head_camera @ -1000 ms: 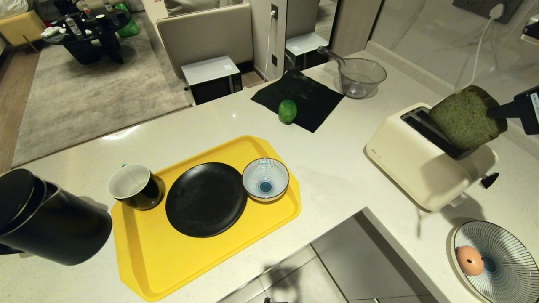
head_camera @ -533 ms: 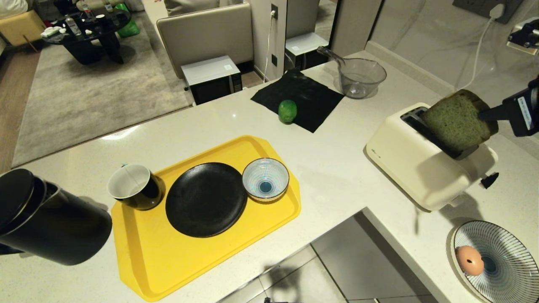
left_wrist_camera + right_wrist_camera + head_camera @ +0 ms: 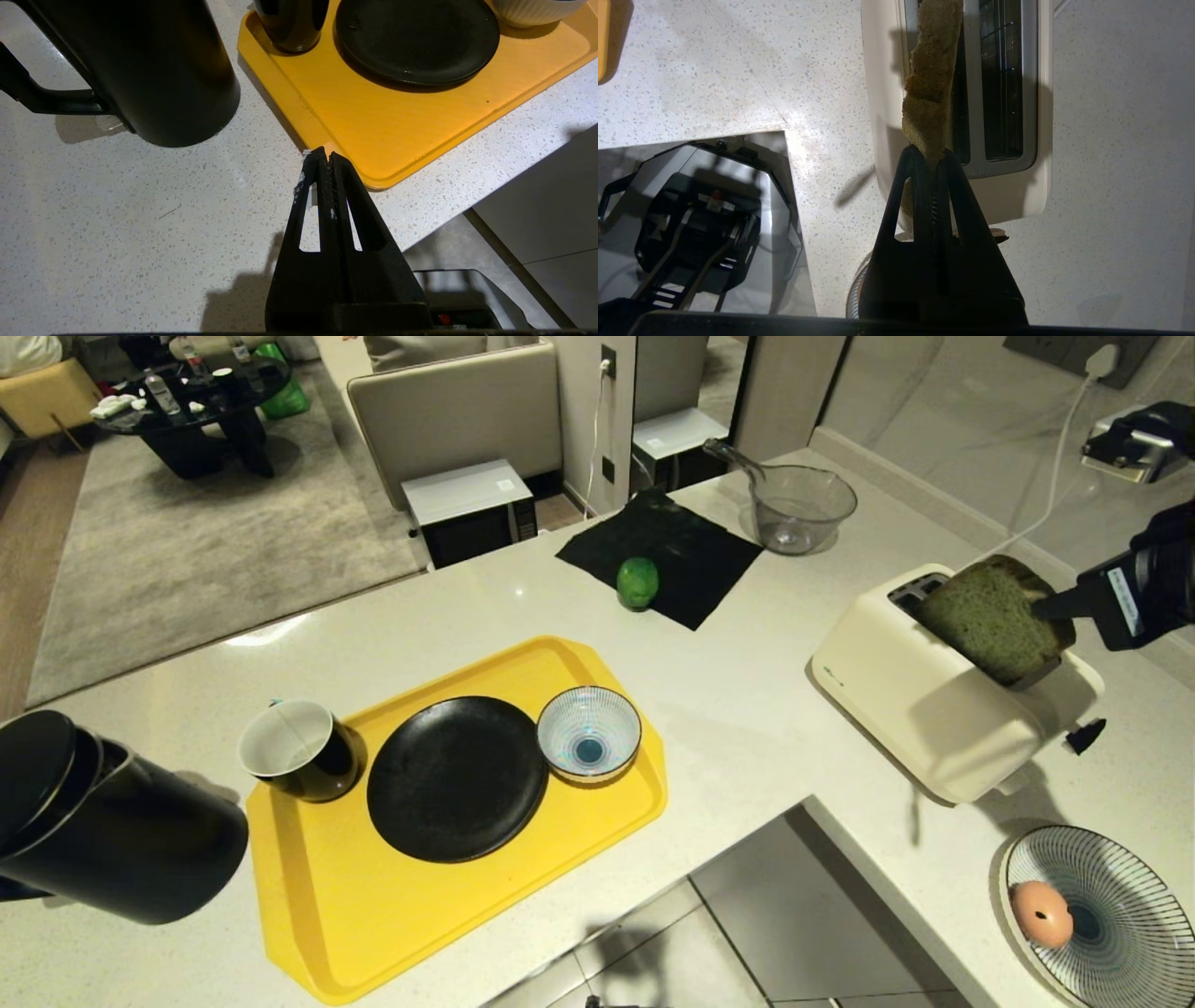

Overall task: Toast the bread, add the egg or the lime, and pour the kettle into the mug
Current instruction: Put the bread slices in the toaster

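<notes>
My right fingers [image 3: 930, 161] are pinching the top edge of the bread [image 3: 933, 74], closed hard on it, and I am holding the slice partly down in one slot of the toaster [image 3: 934, 709], tilted rather than upright. The grip sits on just a corner of crust, so the soft slice could tear or fold there, and in my right wrist view it is already looking wavy along its edge. Leaning as it is, the lower edge could catch on the slot's rim or the wire guard and buckle instead of sliding in. If I am letting go too soon, it could flop across the top of the toaster. Pressing down at this slant might also shove the toaster along the surface [image 3: 747, 709], toward the drop at its front edge.

My left fingers [image 3: 322, 161] are closed on nothing, parked over the surface just beside the corner of the yellow tray [image 3: 420, 130] and near the kettle [image 3: 140, 70].

How deep the bread is sitting inside the slot is hidden from me, and so is the lever, apart from a dark knob low on the toaster's side. The kettle is cut off at the edge of my head view. The egg [image 3: 1041, 913] is lying in a striped plate [image 3: 1134, 933], itself cut off. The lime [image 3: 638, 582] is resting on a black cloth [image 3: 672, 555], and the mug [image 3: 301, 749] is standing on the tray.
</notes>
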You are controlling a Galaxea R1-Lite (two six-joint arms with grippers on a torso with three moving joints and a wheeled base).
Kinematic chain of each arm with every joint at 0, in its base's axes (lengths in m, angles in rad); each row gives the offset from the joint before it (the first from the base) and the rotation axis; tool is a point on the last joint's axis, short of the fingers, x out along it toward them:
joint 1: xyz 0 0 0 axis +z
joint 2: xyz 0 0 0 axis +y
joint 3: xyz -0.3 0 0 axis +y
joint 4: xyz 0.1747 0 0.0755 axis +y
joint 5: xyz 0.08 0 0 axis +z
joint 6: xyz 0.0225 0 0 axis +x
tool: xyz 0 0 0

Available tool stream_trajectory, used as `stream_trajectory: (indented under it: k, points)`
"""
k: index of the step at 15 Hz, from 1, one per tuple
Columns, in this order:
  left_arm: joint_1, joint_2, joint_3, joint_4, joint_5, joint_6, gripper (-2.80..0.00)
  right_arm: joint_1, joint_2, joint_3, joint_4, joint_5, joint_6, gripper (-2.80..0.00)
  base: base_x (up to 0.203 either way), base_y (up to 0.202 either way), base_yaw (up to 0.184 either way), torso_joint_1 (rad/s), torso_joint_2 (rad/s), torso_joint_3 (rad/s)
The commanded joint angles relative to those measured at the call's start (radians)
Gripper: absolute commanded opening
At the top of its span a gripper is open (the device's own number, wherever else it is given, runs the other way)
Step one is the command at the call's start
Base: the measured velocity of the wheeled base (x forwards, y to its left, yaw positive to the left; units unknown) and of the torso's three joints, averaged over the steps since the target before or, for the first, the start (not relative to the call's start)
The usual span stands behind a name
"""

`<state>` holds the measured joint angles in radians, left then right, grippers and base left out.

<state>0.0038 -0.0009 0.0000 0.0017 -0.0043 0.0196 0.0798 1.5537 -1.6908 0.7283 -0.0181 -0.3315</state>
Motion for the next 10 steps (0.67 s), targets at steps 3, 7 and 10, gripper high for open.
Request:
stream_trajectory:
  k: [3,7,10]
  points:
    - [0.001,-0.001,0.0,0.0,0.001,0.0,-2.8,0.0,0.047,-0.006,-0.014,-0.002,-0.003,-2.8,0.0,0.0,0.0,0.0,0.0,0.0]
    - [0.001,-0.001,0.0,0.0,0.0,0.0,-2.8,0.0,0.072,-0.013,-0.052,0.001,-0.002,-2.8,0.0,0.0,0.0,0.0,0.0,0.0]
    - [0.001,-0.001,0.0,0.0,0.001,-0.001,-2.8,-0.002,0.081,-0.012,-0.053,-0.002,-0.004,-2.8,0.0,0.0,0.0,0.0,0.0,0.0]
